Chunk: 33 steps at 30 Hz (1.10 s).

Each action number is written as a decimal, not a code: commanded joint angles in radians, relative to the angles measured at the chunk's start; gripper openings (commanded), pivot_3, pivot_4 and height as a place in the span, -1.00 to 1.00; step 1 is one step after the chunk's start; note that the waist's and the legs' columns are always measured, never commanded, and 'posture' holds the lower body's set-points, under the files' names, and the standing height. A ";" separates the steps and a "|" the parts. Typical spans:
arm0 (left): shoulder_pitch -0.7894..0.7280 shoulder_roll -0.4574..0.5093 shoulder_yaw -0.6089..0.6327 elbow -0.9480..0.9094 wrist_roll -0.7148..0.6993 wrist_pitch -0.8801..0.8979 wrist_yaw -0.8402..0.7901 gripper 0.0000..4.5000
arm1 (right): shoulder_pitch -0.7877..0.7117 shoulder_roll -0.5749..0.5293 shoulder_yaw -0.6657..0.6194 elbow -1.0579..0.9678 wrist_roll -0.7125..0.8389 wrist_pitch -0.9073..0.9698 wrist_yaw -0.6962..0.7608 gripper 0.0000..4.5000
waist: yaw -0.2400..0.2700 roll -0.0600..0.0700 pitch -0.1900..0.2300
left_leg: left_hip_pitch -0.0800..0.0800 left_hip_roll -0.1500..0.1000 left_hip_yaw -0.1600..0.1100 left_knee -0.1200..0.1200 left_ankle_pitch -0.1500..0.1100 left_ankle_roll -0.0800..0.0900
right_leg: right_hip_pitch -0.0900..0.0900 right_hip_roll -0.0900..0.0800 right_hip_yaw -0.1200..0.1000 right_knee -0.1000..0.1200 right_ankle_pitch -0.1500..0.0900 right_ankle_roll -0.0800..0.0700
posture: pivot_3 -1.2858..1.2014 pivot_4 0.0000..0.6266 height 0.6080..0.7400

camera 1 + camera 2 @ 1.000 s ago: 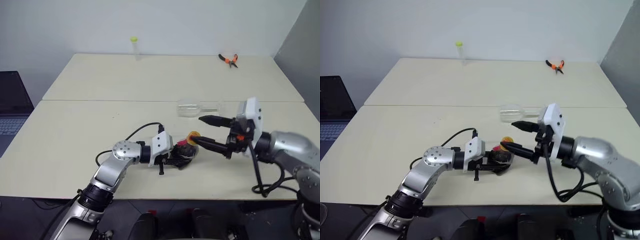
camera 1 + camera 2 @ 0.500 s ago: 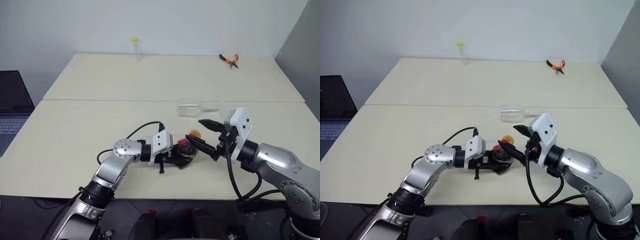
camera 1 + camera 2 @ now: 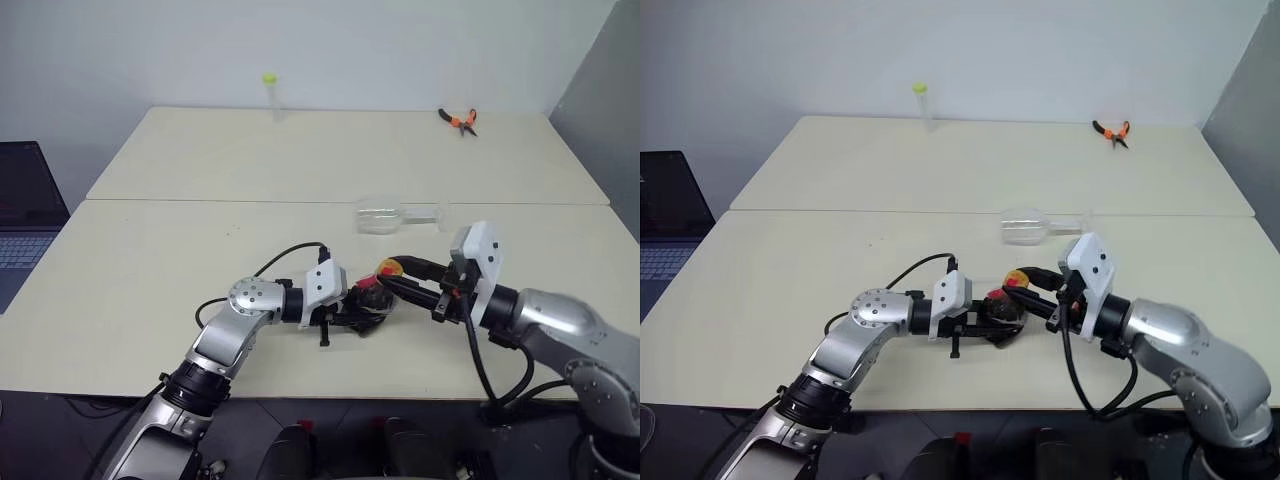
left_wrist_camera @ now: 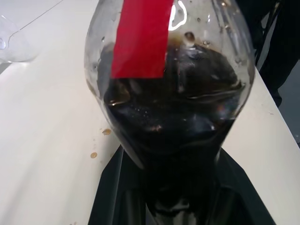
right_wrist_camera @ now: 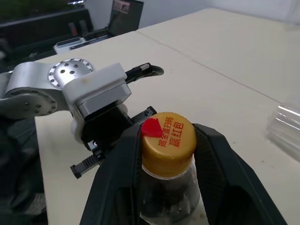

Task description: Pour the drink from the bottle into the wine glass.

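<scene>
**Operator A:** Two grippers are held above the near half of the table (image 3: 150,260). What do we record for each?

**Operator B:** We record the left gripper (image 3: 362,308) clamped tight on the body of the bottle (image 3: 372,300). In the left wrist view the rounded body rises straight from between the black fingers (image 4: 112,187), with the drink (image 4: 178,136) filling its lower part and the red label band (image 4: 140,37) above.

**Operator A:** And the right gripper (image 3: 1028,287)?

**Operator B:** We see its two fingers (image 5: 117,183) set narrow, one on each side of the yellow-orange cap (image 5: 168,138). The pads lie at the cap's sides; we cannot tell whether they press it.

**Operator A:** Bottle orientation?

**Operator B:** We read it as upright, cap on top, held just above the tabletop.

**Operator A:** Location of the wine glass (image 3: 385,215)?

**Operator B:** We find it lying on its side behind the two grippers, near the seam between the two tabletops, apart from the bottle.

**Operator A:** Other items?

**Operator B:** We note a slim tube (image 3: 269,95) upright at the far edge, orange-handled pliers (image 3: 458,120) at the far right, and a laptop (image 3: 25,215) beside the table on the left.
</scene>
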 commanded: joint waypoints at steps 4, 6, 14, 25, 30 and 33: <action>0.006 0.009 -0.017 -0.039 0.004 0.001 -0.001 -0.60 | -0.224 -0.226 0.108 0.359 -0.127 -0.154 0.458 -0.44 | -0.001 0.000 0.000 | 0.001 0.001 0.001 0.000 0.000 0.000 | 0.001 0.000 0.000 0.000 0.000 0.000 | 0.03 -0.52 1.00; 0.011 0.011 -0.020 -0.049 0.005 0.002 0.000 -0.60 | -0.302 -0.242 0.158 0.446 -0.165 -0.191 0.543 -0.44 | -0.003 0.000 0.000 | 0.001 0.001 0.002 -0.001 0.000 0.000 | 0.000 0.000 0.001 0.000 0.000 0.000 | 0.03 -0.52 1.00; 0.042 0.018 -0.015 -0.083 -0.001 0.020 0.026 -0.60 | -0.305 -0.233 0.126 0.393 -0.112 -0.131 0.566 0.20 | 0.000 0.000 0.000 | 0.000 0.001 0.000 0.000 0.000 0.000 | -0.001 0.000 0.001 0.000 0.000 0.000 | 0.03 -0.52 1.00; 0.032 0.013 -0.017 -0.066 -0.005 0.018 0.021 -0.61 | -0.076 -0.004 -0.088 -0.062 0.002 -0.015 0.019 0.50 | 0.000 0.000 0.000 | 0.000 0.001 0.000 0.000 0.000 0.000 | -0.001 0.000 0.001 0.000 0.000 0.000 | 0.03 -0.52 1.00; 0.010 0.005 -0.024 -0.044 -0.001 0.009 0.010 -0.61 | -0.061 0.059 0.026 -0.081 -0.153 -0.048 -0.116 0.50 | -0.001 0.000 0.000 | 0.000 0.001 -0.001 0.000 0.000 0.000 | -0.001 0.000 0.000 0.001 0.000 0.000 | 0.03 -0.52 1.00; 0.001 0.007 -0.022 -0.033 0.000 0.001 0.000 -0.62 | -0.035 0.049 0.035 -0.077 -0.187 -0.062 -0.120 0.50 | 0.000 0.000 0.000 | 0.000 0.001 -0.001 0.000 0.000 0.000 | -0.001 0.000 0.000 0.000 0.000 0.000 | 0.03 -0.52 1.00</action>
